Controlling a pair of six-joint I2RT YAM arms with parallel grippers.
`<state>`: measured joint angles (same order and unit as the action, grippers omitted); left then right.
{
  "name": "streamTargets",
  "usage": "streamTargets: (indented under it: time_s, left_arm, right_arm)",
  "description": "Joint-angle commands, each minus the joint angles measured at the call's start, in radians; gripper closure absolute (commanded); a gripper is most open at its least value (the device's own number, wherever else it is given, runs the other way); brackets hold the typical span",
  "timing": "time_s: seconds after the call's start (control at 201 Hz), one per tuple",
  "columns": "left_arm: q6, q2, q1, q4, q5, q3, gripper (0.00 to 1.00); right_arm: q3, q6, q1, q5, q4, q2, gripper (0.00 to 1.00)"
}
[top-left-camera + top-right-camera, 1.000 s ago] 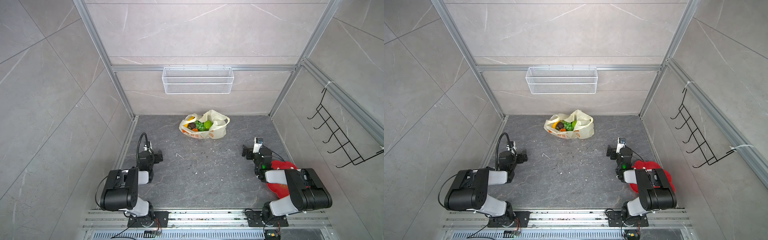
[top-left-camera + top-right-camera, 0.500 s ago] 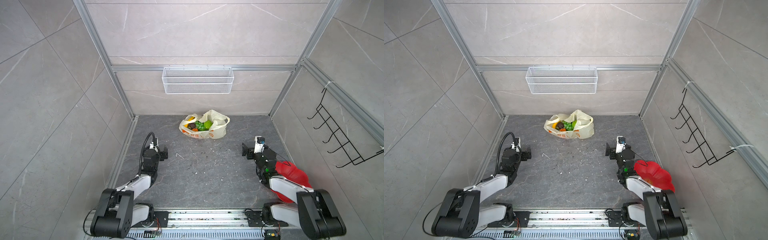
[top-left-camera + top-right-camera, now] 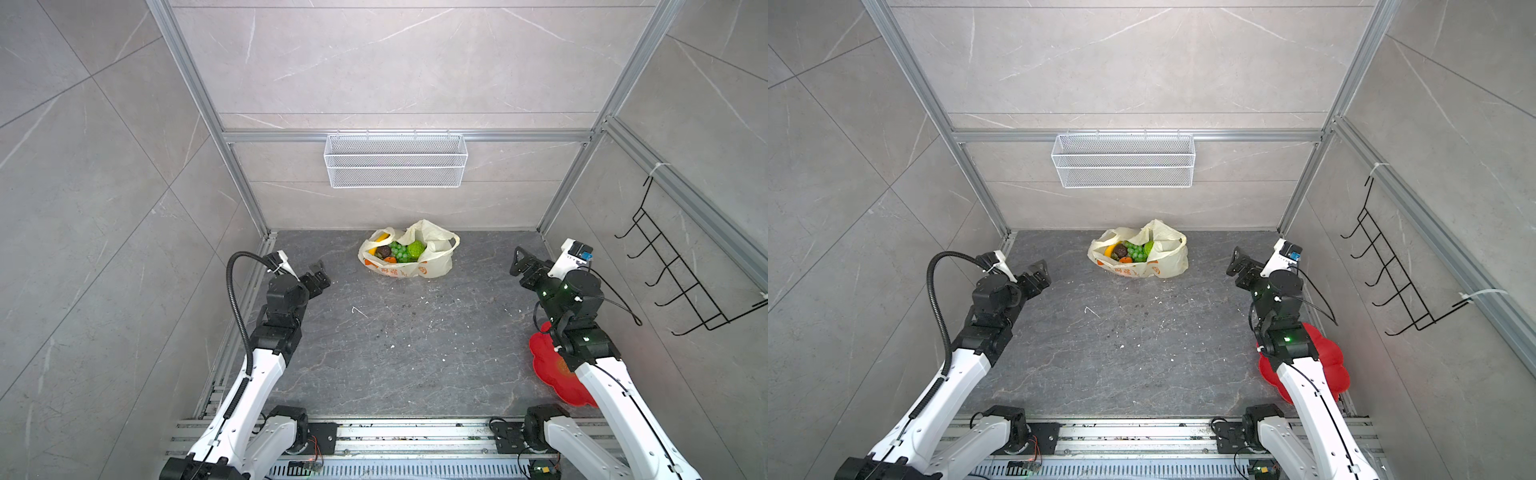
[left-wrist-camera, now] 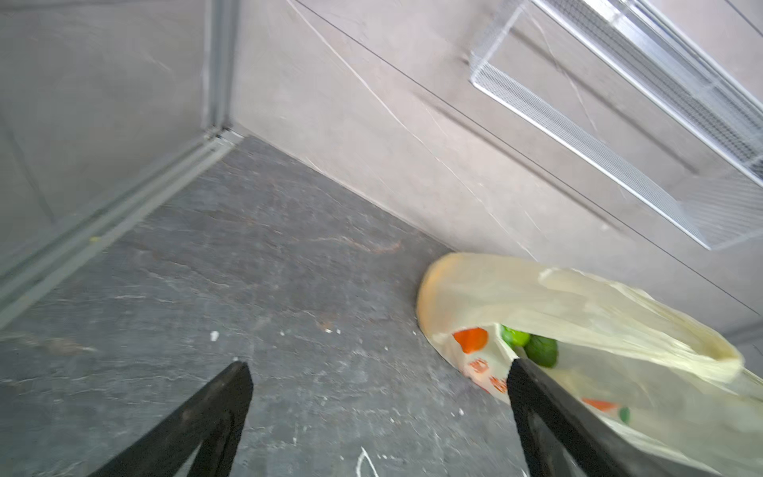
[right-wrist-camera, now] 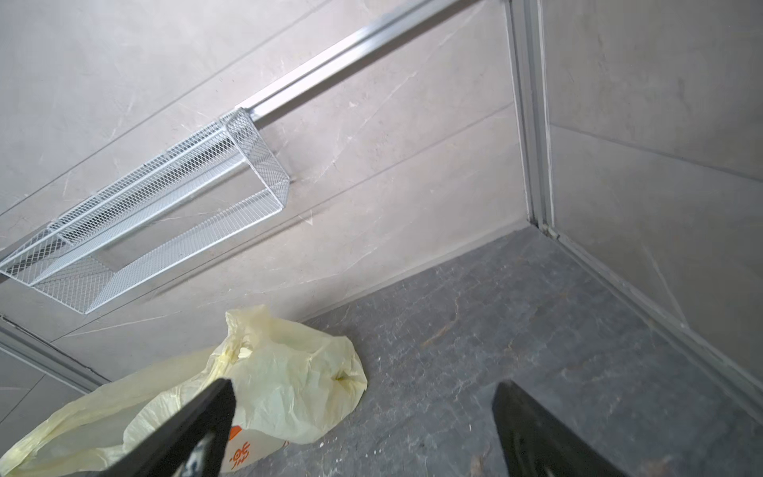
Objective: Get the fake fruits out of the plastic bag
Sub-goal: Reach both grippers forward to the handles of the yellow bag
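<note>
Gaping wide: left hand (image 3: 324, 273), right hand (image 3: 515, 261); fake fruits (image 3: 399, 251) (hidden from right wrist) bagged.

Bright, even light, soft faint shadows. Both top views bow at the edges. Left wrist view blurs the plastic bag (image 4: 557, 297).
</note>
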<state>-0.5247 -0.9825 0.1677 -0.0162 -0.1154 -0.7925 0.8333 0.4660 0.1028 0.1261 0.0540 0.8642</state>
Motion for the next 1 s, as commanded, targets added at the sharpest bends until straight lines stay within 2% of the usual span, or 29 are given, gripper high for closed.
streamTargets:
  time_s: [0.0,0.179,0.363,0.483,0.602,0.831,0.921,0.991]
  left_arm:
    - [0.06,-0.08,0.046,-0.093,0.214,-0.166,0.0]
    - [0.412,-0.182,0.232,-0.258,0.215,-0.441,0.0]
    - [0.675,-0.38,0.28,-0.499,0.242,-0.708,0.0]
    - [0.771,-0.501,0.286,-0.626,0.26,-0.83,0.0]
    - [0.801,-0.619,0.291,-0.735,0.285,-0.946,0.0]
    - [0.77,-0.802,0.293,-0.812,0.201,-1.114,0.03]
    - [0.758,-0.864,0.293,-0.841,0.155,-1.172,0.1]
    - [0.719,-0.919,0.293,-0.868,0.103,-1.239,0.16]
  right_arm:
    - [0.047,0.115,-0.002,-0.06,0.175,0.016,0.0]
    - [0.132,0.2,0.015,-0.176,0.194,0.089,0.0]
    - [0.242,0.21,0.172,-0.104,0.226,0.212,0.0]
    - [0.335,0.227,0.236,-0.08,0.264,0.32,0.0]
    - [0.408,0.24,0.263,-0.082,0.271,0.418,0.0]
    - [0.556,0.238,0.296,-0.109,0.301,0.615,0.01]
    - [0.6,0.233,0.302,-0.103,0.315,0.679,0.06]
    - [0.643,0.223,0.305,-0.106,0.326,0.724,0.14]
